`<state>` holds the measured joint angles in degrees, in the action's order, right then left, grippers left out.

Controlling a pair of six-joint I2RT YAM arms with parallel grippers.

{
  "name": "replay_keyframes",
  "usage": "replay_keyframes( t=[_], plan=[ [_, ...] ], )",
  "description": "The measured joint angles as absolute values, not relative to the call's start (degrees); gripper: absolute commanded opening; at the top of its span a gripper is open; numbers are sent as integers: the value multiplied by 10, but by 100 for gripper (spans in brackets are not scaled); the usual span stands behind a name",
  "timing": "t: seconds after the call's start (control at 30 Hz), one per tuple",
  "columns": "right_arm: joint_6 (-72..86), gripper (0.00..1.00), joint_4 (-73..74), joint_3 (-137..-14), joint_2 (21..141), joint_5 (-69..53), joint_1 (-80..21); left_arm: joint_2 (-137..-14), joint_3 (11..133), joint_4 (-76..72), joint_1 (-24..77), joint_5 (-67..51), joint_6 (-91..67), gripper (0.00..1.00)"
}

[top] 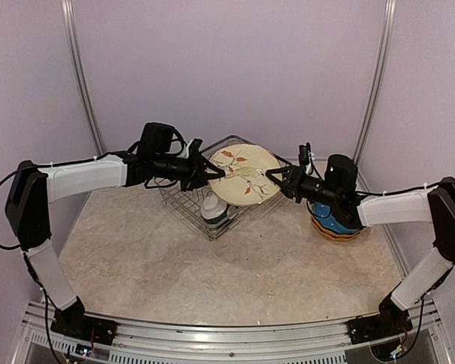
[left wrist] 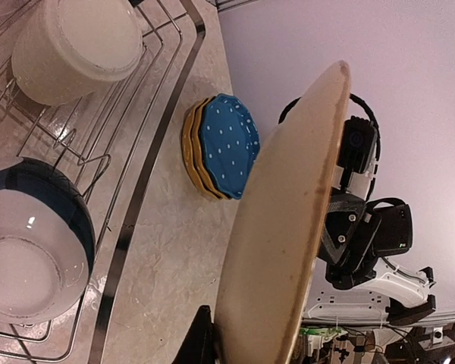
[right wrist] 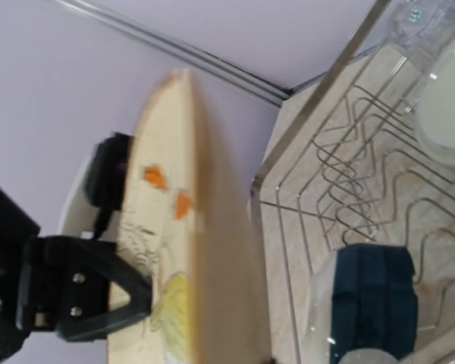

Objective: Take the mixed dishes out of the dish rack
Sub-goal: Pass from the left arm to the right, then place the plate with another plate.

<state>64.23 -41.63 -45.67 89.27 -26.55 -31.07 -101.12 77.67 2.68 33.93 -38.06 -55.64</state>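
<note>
**A:** Since our left fingers (left wrist: 199,341) are clamped on one rim of the cream bird-pattern plate (top: 244,173), it hangs tilted above the dish rack (left wrist: 145,189).

**B:** And our right fingers (top: 279,177)?

**A:** They sit at the opposite rim, but we cannot tell whether they grip it.

**B:** How will it handle?

**A:** We judge it stiff, glazed, slippery and breakable. We should pinch well onto the rim, on both sides, before carrying it towards the bench (top: 174,273).
</note>
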Motion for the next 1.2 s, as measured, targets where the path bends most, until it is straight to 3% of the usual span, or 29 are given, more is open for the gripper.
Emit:
replay_keyframes(
  t=[0.1, 0.17, 0.23, 0.4, 0.5, 0.83, 1.07, 1.2],
  plan=[
    [656, 2, -414, -450, 893, -254, -310, -1011, 777, 28, 344, -367, -533, 0],
    [650, 0, -401, -449, 893, -243, -311, -1011, 778, 33, 349, -348, -519, 3],
    [643, 0, -394, -442, 894, -240, -311, -1011, 778, 45, 354, -335, -515, 14],
    [639, 0, -394, -439, 892, -251, -305, -1011, 788, 54, 353, -349, -511, 54],
    [632, 0, -384, -426, 878, -263, -296, -1009, 798, 55, 353, -356, -502, 64],
    [584, 0, -268, -383, 724, -281, -168, -975, 801, 67, 341, -354, -468, 70],
    [510, 0, -57, -385, 586, -235, 14, -959, 801, 84, 326, -343, -456, 71],
    [484, 0, 54, -385, 581, -204, 100, -949, 801, 87, 322, -341, -453, 72]
  ],
)
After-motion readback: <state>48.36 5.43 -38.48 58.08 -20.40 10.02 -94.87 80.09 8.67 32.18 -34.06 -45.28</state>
